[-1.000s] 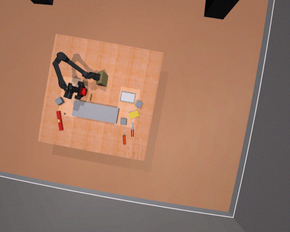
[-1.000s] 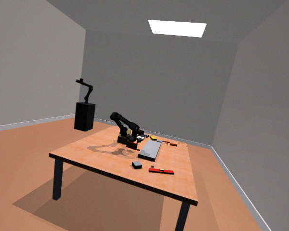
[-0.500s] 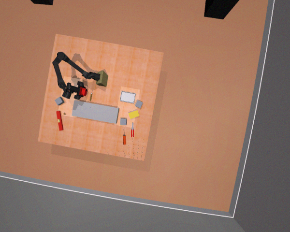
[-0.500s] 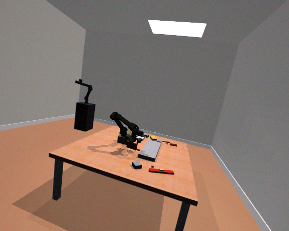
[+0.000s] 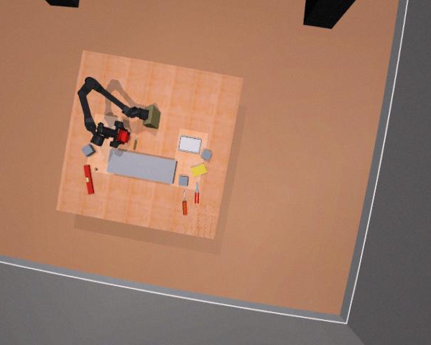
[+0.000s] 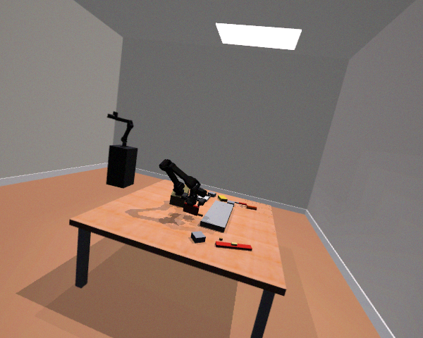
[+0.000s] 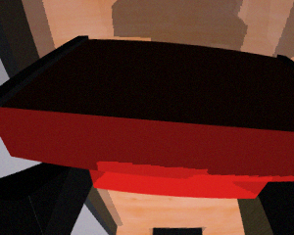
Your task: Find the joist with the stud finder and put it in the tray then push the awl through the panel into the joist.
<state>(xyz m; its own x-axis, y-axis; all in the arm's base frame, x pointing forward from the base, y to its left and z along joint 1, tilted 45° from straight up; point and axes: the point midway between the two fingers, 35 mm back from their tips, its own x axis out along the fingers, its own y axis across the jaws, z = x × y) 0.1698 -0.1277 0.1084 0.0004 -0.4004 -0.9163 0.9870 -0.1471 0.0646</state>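
Observation:
My gripper (image 5: 121,136) (image 6: 191,208) is shut on the red and black stud finder (image 5: 123,136) (image 6: 190,208) (image 7: 152,142), which fills much of the wrist view. It holds the stud finder beside the left part of the long grey floor panel (image 5: 141,166) (image 6: 221,216), on the robot base's side; its exact height is hard to tell. The awl (image 5: 135,143) (image 6: 199,215), with a brown handle, lies just right of the stud finder, close to the panel's edge. The white tray (image 5: 189,144) stands to the right, partly hidden by the arm in the exterior view. The joist is hidden.
Grey blocks (image 5: 88,150) (image 5: 206,154) (image 5: 183,180) stand around the panel. A yellow block (image 5: 198,169), red-handled pliers (image 5: 195,193) and an orange screwdriver (image 5: 184,208) lie at the right. A red level (image 5: 88,185) (image 6: 226,246) and a tiny brown piece (image 5: 95,169) lie at the left.

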